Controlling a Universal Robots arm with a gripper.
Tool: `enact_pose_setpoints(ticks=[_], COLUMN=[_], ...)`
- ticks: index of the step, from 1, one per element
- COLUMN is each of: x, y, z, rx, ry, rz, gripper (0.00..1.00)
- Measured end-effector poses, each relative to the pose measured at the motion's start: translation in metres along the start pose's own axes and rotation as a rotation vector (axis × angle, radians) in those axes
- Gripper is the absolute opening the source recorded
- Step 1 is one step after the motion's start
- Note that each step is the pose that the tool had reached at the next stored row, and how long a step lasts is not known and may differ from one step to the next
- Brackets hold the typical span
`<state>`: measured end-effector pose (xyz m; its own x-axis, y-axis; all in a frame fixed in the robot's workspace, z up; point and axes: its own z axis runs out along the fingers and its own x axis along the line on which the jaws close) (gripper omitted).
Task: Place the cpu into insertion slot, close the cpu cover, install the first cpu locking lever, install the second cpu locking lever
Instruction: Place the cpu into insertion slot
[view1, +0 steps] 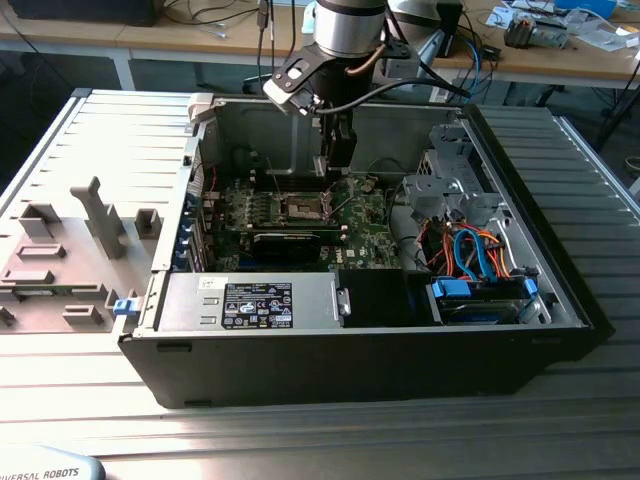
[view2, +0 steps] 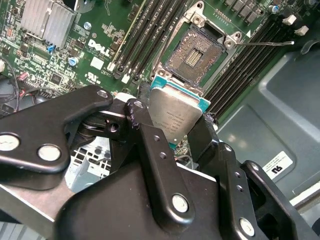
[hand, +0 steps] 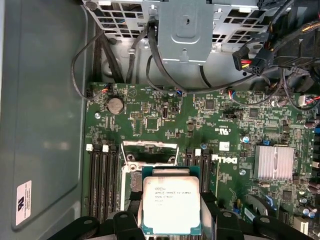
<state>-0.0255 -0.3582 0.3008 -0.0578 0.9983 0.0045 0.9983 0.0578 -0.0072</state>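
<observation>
The cpu (view2: 176, 111), a flat silvery-grey square chip on a green base, sits pinched between the black fingers (view2: 150, 145) of my gripper (view2: 175, 122), which is shut on it. The chip (hand: 171, 205) hangs a short way above the motherboard, partly over the insertion slot (view2: 192, 56), whose dark pin field lies bare. In the exterior view my gripper (view1: 338, 158) hovers just above the slot (view1: 303, 208) inside the open case. The cpu cover (hand: 150, 146) stands raised at the slot's edge. A thin wire locking lever (view2: 265, 43) sticks out sideways beside the slot.
Black memory slots (view2: 150, 30) flank the socket. A finned heat sink (hand: 274, 162), a black graphics card (view1: 287, 242), the labelled power supply (view1: 250, 303) and a drive bay with orange and blue cables (view1: 480, 260) crowd the case. A grey fixture tray (view1: 70, 250) lies at the exterior view's left.
</observation>
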Motion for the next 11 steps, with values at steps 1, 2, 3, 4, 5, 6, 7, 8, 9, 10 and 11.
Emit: enact_pose_setpoints(ticks=[1,2,3,4,5,6,7,8,9,10,11], x=[0.0000,0.0000,0.0000,0.0000,0.0000,0.0000,0.0000,0.0000,0.0000,0.0000,0.0000], y=[0.0000,-0.0001,0.0000,0.0000,0.0000,0.0000,0.0000,0.0000,0.0000,0.0000,0.0000], z=[0.0000,0.0002,0.0004,0.0006,0.0007,0.0009,0.0012,0.0014,0.0018,0.0024,0.0025], rx=[0.0001,0.0000,0.0000,0.0000,0.0000,0.0000,0.0000,0.0000,0.0000,0.0000,0.0000], ry=[-0.0001,-0.0001,0.0001,0.0000,0.0000,0.0000,0.0000,0.0000,0.0000,0.0000,0.0000], rz=[0.000,0.000,0.000,0.000,0.000,0.000,0.000,0.000,0.000,0.000,0.000], gripper=[0.54,0.54,0.54,0.54,0.54,0.54,0.54,0.54,0.54,0.54,0.54])
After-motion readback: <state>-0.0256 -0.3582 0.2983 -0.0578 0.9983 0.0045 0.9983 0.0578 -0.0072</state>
